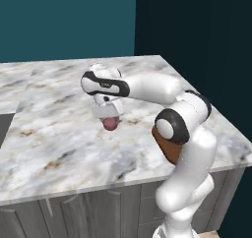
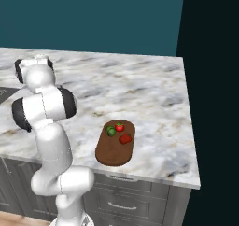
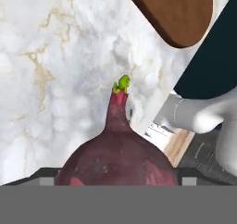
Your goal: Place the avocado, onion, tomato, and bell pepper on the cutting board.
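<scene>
My gripper [image 1: 110, 118]: clamped on the onion [image 1: 111, 124], lifted above the marble counter [image 1: 59, 133], I think.
Cutting board [image 2: 115, 151]: at 4 o'clock of my arm in the right base view.
On board: avocado [image 2: 111, 131], tomato [image 2: 119, 127], bell pepper [image 2: 125, 138].

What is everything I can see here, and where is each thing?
onion: one, pink-maroon, held in the end effector above the counter
avocado: one, dark green, on the cutting board
tomato: one, bright red with green top, on the board beside the avocado
bell pepper: one, darker red, on the board
cutting board: one, dark brown, near the counter's front edge
counter: one, marbled white-grey
end effector: one, white, shut on the onion
</scene>
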